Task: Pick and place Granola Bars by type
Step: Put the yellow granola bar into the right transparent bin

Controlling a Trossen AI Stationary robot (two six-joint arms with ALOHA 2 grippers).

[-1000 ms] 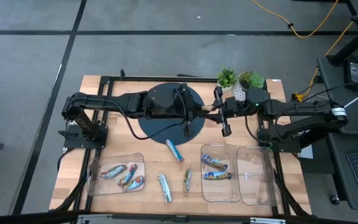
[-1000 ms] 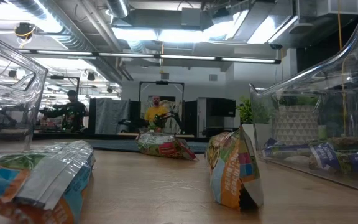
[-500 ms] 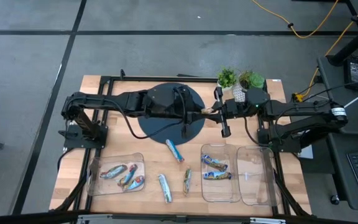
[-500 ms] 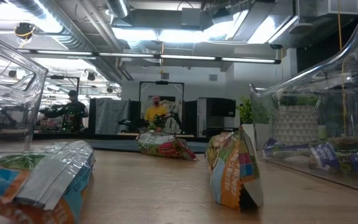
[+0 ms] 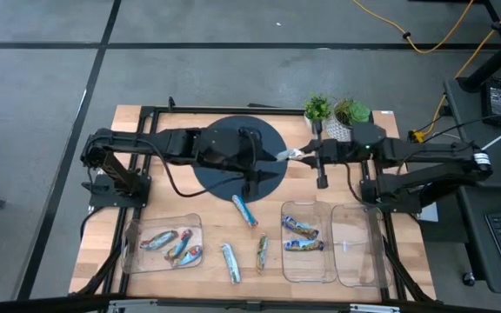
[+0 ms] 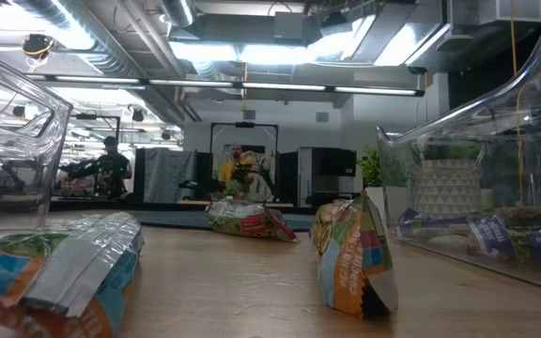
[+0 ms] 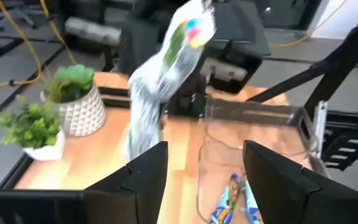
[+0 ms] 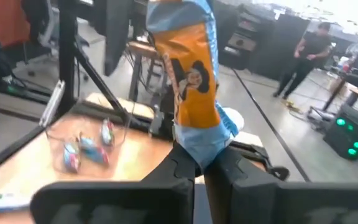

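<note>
The right gripper (image 8: 205,163) is clamped on the lower end of an orange and blue granola bar (image 8: 190,81), holding it upright above the back of the surface (image 5: 211,235), near two potted plants (image 5: 336,113). In the overhead view this bar shows only as a small pale sliver (image 5: 292,155) between the two arms. The left gripper (image 7: 204,165) faces it with its fingers spread and nothing between them; the same bar hangs beyond it, its far side silvery with green and pink print. A figure is printed on the orange face, but no lettering can be read.

On the surface, three bars lie in the left clear tray (image 5: 130,254), two blue ones in the middle tray (image 5: 327,269), and the right tray (image 5: 374,271) holds none. Three loose bars (image 5: 244,210) lie between the trays. In the low view the wrappers' printing is too crumpled to read.
</note>
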